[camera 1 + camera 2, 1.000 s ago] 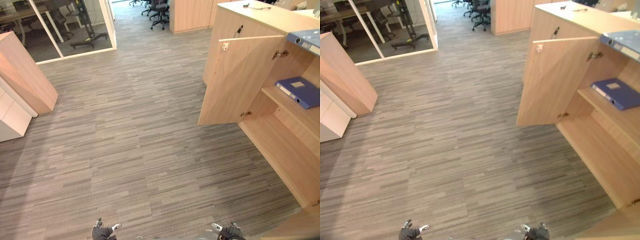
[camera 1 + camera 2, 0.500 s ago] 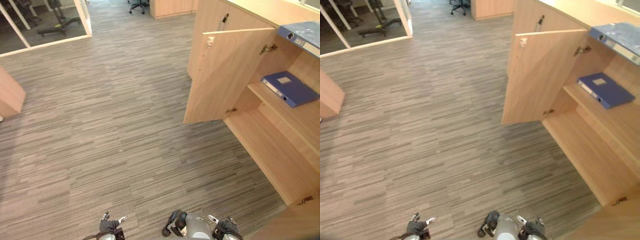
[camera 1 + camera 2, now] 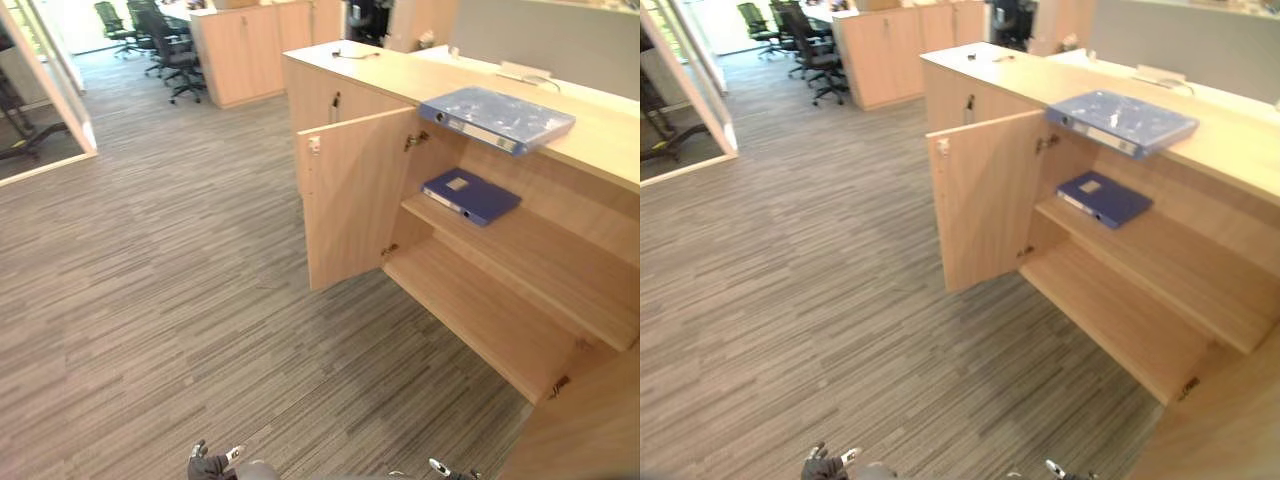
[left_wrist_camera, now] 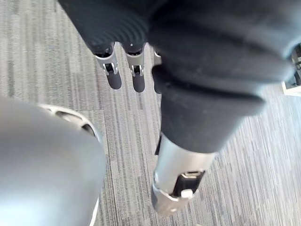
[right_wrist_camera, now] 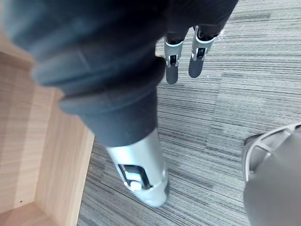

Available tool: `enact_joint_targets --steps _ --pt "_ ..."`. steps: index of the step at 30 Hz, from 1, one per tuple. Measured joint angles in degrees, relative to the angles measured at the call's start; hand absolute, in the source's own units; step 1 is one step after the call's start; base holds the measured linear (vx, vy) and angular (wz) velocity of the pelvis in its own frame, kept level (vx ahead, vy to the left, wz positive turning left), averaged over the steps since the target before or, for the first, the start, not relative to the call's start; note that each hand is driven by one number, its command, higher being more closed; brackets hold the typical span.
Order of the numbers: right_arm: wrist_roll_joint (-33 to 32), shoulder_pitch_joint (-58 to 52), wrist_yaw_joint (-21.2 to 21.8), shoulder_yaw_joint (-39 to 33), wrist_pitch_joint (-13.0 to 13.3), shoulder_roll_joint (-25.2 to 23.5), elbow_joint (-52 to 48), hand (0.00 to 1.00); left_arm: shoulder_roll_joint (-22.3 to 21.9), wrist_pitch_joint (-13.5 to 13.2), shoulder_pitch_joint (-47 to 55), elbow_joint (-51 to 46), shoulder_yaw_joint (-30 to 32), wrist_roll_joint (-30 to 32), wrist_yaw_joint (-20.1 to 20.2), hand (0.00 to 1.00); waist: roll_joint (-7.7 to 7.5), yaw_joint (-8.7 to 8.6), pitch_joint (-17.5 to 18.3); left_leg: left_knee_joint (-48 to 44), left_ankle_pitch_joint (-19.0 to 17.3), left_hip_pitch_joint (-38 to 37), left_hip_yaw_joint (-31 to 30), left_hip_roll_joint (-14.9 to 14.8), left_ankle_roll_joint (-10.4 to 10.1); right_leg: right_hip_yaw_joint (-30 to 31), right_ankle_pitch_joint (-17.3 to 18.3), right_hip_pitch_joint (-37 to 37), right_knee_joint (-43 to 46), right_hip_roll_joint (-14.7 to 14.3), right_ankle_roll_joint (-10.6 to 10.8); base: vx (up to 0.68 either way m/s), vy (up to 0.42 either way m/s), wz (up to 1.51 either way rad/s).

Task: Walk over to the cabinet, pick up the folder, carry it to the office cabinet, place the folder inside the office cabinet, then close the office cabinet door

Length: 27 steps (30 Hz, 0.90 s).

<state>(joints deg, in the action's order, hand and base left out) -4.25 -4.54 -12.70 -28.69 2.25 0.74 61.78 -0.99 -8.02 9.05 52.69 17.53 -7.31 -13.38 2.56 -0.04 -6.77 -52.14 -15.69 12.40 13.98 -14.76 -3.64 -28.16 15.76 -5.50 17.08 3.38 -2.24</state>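
Office robot turns toward the open cabinet: a second ago the cabinet sat at the right edge of the robot's view, and it now spreads across the right half, though nothing on it has moved. A pale folder lies on the cabinet's top, a dark folder rests on the shelf inside, and the door stands wide. The left hand and right hand hang empty over the carpet, fingers straight and relaxed. The job seems to be at the approach, with more steps likely needed before either hand can reach.
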Motion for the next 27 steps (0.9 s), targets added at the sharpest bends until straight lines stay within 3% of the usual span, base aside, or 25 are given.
enact_joint_targets --steps 3,4,6,7,8,9,10,11,15,18,23,25,27 --pt "0.43 0.72 0.04 4.58 0.08 -0.01 -0.37 0.0 -1.52 -0.43 0.07 -1.28 2.04 -0.06 -0.82 0.0 -0.36 0.82 -0.22 19.88 0.1 0.54 -12.78 5.14 -0.84 6.63 -0.57 -1.07 -0.65 1.1 1.41 0.23 0.218 -1.23" --pt "1.05 0.79 0.05 5.75 0.08 -0.04 -0.54 0.0 -2.01 -0.48 0.02 -1.6 2.2 -0.07 -0.85 0.0 -0.48 0.95 -0.3 22.79 0.3 0.53 -15.58 5.96 -0.79 7.6 -0.39 -1.38 -0.61 1.51 2.06 0.23 0.301 -1.02" --pt "3.07 0.6 0.1 9.75 0.1 -0.36 -2.22 0.0 -2.28 -0.41 -0.56 -1.49 2.19 -0.01 -0.94 0.0 -0.68 1.16 -0.29 28.71 4.56 0.5 -23.36 8.06 -1.59 11.35 1.28 -1.63 0.56 3.15 5.36 0.24 0.372 -0.84" --pt "3.76 0.49 0.11 10.61 0.12 -0.28 -2.79 0.0 -2.37 -0.38 -0.56 -1.46 2.23 -0.05 -1.01 0.0 -0.62 1.13 -0.15 28.43 7.77 0.4 -23.76 8.38 -2.95 12.3 1.83 -1.66 1.0 3.54 6.33 0.3 0.448 -0.7" --pt "4.36 0.41 0.18 12.06 0.08 -1.03 -3.31 0.0 -1.84 -0.4 -0.76 -1.57 3.12 0.0 -1.29 0.0 -2.2 1.19 0.42 26.89 8.43 0.49 -22.4 10.01 -3.89 14.21 2.24 -1.52 1.35 5.8 7.93 0.33 0.445 -0.66" --pt "4.53 0.28 0.41 12.68 0.08 -2.5 -3.61 0.0 -0.8 -0.43 -0.87 -1.55 3.3 0.01 -1.61 0.0 -4.36 1.29 1.42 27.5 7.59 0.45 -19.21 11.15 -2.63 15.65 1.39 -0.23 0.94 8.07 9.1 0.32 0.427 -0.7" --pt "4.53 0.43 0.52 12.72 0.05 -3.21 -3.64 0.0 -0.49 -0.42 -0.78 -1.5 3.55 0.03 -1.72 0.0 -5.12 1.51 1.92 27.7 7.26 0.42 -18.0 11.75 -2.07 16.1 0.65 0.25 0.62 8.92 9.75 0.36 0.411 -0.8" --pt "4.47 0.67 1.0 12.71 0.1 -4.22 -3.75 0.0 -0.06 -0.32 -1.05 -1.21 3.57 0.05 -1.88 0.0 -6.02 1.56 2.54 28.45 6.96 -0.52 -15.71 13.08 -1.34 16.66 -2.65 -0.01 -2.16 10.59 10.41 0.28 0.316 -0.61" --pt "4.36 0.23 1.35 10.94 0.06 -4.24 -3.59 0.0 0.41 -0.31 -1.03 -0.16 1.32 0.59 -1.87 0.0 -5.58 1.82 3.29 34.78 8.32 -5.52 -11.72 14.75 1.36 19.1 -7.98 -0.78 -5.44 12.71 10.41 0.19 0.261 -0.48" --pt "4.42 -1.22 1.35 7.22 -0.66 -4.27 -3.37 0.0 1.32 -0.34 -1.51 0.64 -1.83 2.13 -1.68 0.0 -5.7 1.48 4.51 39.15 9.75 -7.7 -10.28 15.81 2.42 19.25 -8.66 -0.23 -6.13 13.76 10.25 0.07 0.107 -0.27" --pt "4.29 -2.63 1.39 5.28 -1.17 -3.33 -2.65 0.0 1.68 -0.31 -1.44 3.31 -2.99 3.06 -0.59 0.0 -4.92 0.88 5.16 47.47 13.63 -11.7 -7.0 15.91 2.23 21.93 -9.04 2.46 -5.57 13.75 10.75 0.0 -0.009 -0.43" --pt "4.3 -2.69 1.43 5.13 -1.22 -2.37 -2.69 0.0 1.34 -0.28 -1.17 4.15 -2.95 3.08 0.01 0.0 -4.09 0.51 5.17 50.13 14.65 -13.66 -6.33 15.75 2.35 22.0 -9.06 4.15 -2.47 13.7 10.78 -0.05 -0.009 -0.39" --pt "4.36 -3.03 1.7 5.03 -1.3 -1.42 -4.37 0.0 0.63 -0.25 -0.76 3.96 -2.36 3.14 0.63 0.0 -3.14 0.49 4.43 51.15 13.99 -15.69 -5.55 15.34 2.73 23.12 -9.43 8.83 8.75 14.13 10.11 -0.08 0.021 -0.34"
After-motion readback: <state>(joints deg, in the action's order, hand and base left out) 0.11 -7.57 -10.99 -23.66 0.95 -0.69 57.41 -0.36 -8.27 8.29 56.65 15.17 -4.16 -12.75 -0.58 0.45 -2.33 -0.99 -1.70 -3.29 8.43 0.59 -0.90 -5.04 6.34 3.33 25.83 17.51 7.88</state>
